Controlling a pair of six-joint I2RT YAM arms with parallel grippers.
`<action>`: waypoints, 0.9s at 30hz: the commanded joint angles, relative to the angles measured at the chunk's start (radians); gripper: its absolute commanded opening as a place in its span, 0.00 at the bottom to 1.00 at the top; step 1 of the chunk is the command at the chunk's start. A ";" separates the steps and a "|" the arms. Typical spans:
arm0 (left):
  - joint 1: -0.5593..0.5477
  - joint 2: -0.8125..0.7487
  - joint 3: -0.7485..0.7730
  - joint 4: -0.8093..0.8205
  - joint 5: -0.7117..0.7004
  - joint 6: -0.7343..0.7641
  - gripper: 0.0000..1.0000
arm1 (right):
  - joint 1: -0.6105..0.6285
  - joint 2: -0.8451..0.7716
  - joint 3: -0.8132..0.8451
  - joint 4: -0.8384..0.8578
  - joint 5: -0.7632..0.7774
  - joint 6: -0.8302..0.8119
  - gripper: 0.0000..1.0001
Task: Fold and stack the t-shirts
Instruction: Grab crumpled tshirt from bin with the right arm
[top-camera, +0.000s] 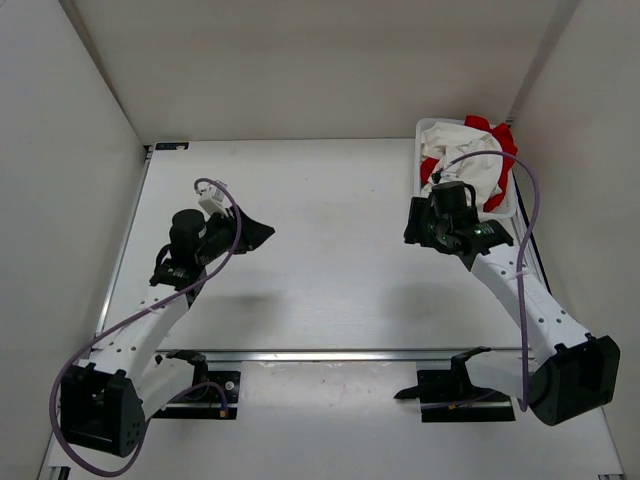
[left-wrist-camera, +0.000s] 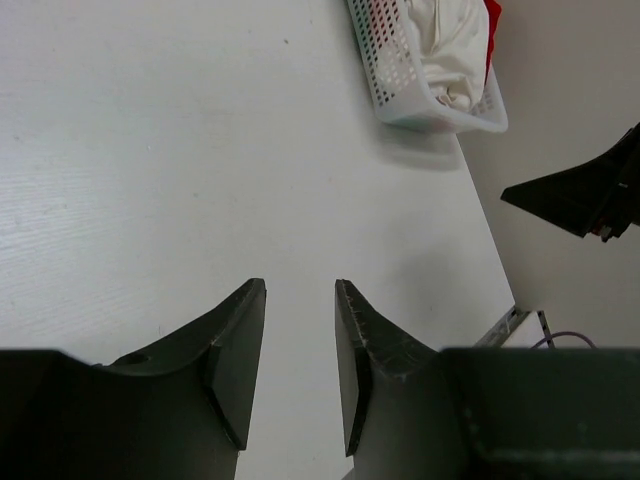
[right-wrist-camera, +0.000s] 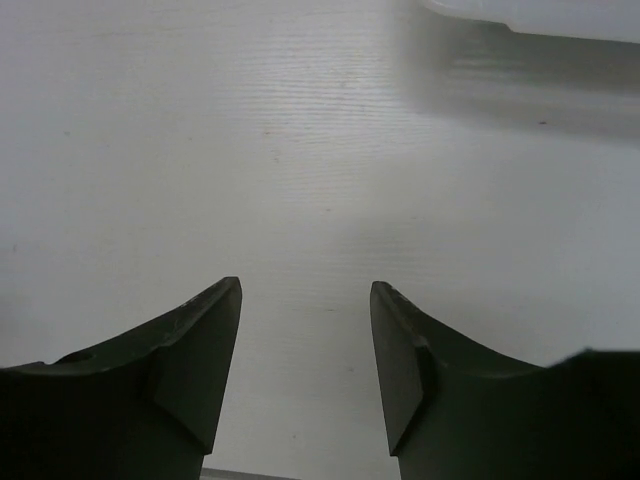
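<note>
A cream-white t-shirt (top-camera: 468, 160) and a red t-shirt (top-camera: 497, 135) lie crumpled together in the white mesh basket (top-camera: 430, 124) at the table's far right corner. In the left wrist view the cream-white t-shirt (left-wrist-camera: 448, 40) fills the basket (left-wrist-camera: 400, 75), with a strip of the red t-shirt (left-wrist-camera: 492, 30) behind it. My left gripper (top-camera: 262, 234) (left-wrist-camera: 300, 287) hovers over bare table left of centre, open, nothing between its fingers. Just in front of the basket's near left corner, my right gripper (top-camera: 413, 223) (right-wrist-camera: 305, 287) is open wider and also holds nothing.
The white table (top-camera: 320, 270) is boxed in by pale walls on the left, back and right. A metal rail (top-camera: 330, 353) crosses near the arm bases. One black finger of the right gripper (left-wrist-camera: 585, 195) shows at the right edge of the left wrist view.
</note>
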 joint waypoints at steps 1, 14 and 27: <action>-0.013 -0.012 -0.022 0.076 0.021 -0.022 0.45 | -0.048 -0.035 0.012 0.027 -0.111 -0.009 0.52; -0.177 0.135 -0.042 0.243 -0.114 -0.067 0.07 | -0.154 0.257 0.328 0.137 -0.086 -0.078 0.00; -0.144 0.112 -0.103 0.317 -0.060 -0.078 0.35 | -0.444 0.634 0.715 0.116 -0.063 -0.178 0.44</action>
